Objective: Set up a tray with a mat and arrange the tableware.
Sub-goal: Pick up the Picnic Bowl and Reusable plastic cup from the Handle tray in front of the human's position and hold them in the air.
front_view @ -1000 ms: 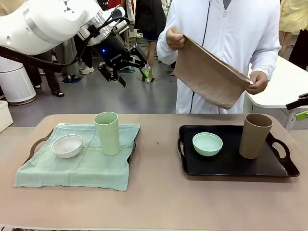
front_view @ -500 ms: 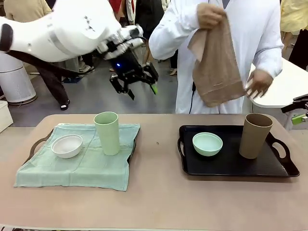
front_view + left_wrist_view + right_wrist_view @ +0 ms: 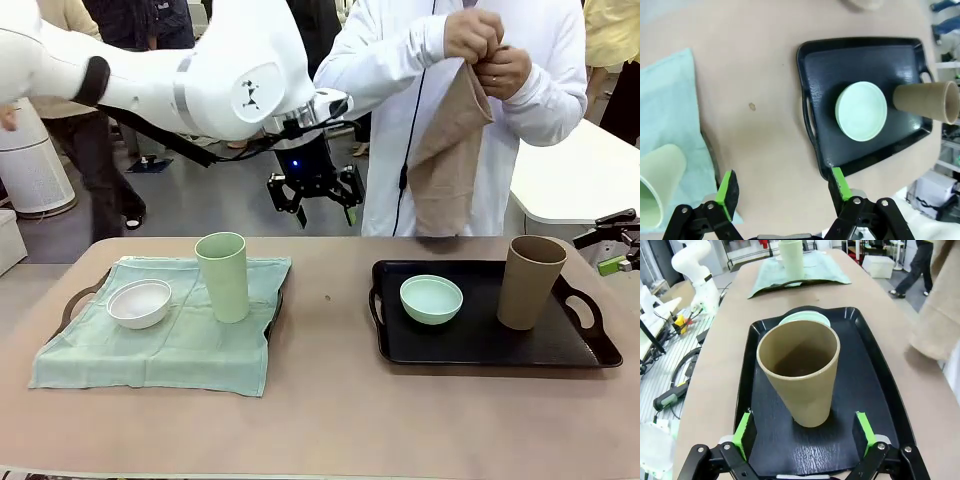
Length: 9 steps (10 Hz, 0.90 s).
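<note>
My left gripper (image 3: 315, 200) hangs open and empty in the air over the table's far edge, between the two trays. Its wrist view looks down past the open left gripper (image 3: 782, 185) on the black tray (image 3: 860, 60) with the mint bowl (image 3: 861, 111) and the tan tumbler (image 3: 925, 100). At the table's right edge my right gripper (image 3: 612, 242) stands open. In its wrist view the right gripper (image 3: 804, 432) sits just short of the tan tumbler (image 3: 800, 370). The person holds a tan mat (image 3: 450, 170) bunched in both hands. A white bowl (image 3: 139, 303) and a pale green tumbler (image 3: 222, 276) stand on the green mat (image 3: 160, 350).
The green mat covers a dark tray whose handles (image 3: 75, 300) stick out at the left. The black tray (image 3: 480, 340) has no mat under the mint bowl (image 3: 431, 299) and tan tumbler (image 3: 530, 282). Bare tabletop (image 3: 325, 330) lies between the trays. The person stands at the far edge.
My left arm has swung to the right and lower, from above the left tray toward the table's middle. The person has gathered the spread tan mat into a hanging bunch.
</note>
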Each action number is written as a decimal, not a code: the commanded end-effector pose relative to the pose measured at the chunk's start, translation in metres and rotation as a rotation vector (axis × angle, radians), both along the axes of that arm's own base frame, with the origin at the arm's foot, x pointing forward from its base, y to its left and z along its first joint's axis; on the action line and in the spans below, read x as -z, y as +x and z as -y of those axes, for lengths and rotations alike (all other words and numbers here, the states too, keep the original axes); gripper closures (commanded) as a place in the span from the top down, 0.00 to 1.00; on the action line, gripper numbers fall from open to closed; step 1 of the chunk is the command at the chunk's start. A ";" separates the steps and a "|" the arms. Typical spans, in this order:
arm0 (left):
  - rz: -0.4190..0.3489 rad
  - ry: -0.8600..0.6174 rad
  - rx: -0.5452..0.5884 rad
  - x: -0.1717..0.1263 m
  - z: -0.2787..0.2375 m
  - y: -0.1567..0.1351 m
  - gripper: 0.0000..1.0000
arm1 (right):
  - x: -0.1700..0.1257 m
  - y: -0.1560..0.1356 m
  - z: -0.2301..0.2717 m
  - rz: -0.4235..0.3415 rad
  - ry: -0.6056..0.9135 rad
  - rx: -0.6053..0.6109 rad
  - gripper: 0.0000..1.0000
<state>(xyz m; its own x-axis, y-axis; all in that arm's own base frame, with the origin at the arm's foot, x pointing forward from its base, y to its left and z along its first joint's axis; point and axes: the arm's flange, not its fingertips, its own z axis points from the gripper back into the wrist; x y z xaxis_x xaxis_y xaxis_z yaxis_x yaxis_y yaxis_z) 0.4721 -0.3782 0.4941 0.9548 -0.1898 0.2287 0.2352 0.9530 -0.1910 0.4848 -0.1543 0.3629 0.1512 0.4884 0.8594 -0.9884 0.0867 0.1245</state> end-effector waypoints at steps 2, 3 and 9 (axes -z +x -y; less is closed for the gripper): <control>0.000 0.000 0.000 0.000 0.000 0.000 0.93 | 0.000 0.000 0.000 0.000 0.000 0.000 1.00; 0.000 0.000 0.000 0.000 0.000 0.000 0.93 | 0.000 0.000 0.000 0.000 0.000 0.000 1.00; 0.000 -0.044 0.005 0.028 0.034 0.006 0.93 | 0.031 0.022 -0.011 -0.057 0.019 -0.039 1.00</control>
<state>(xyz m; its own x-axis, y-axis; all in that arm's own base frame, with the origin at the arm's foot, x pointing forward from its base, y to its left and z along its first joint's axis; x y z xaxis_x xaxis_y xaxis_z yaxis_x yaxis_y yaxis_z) 0.4770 -0.3981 0.4735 0.9503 -0.2060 0.2335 0.2556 0.9444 -0.2067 0.4955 -0.1460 0.3366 0.1794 0.4708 0.8638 -0.9835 0.0657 0.1685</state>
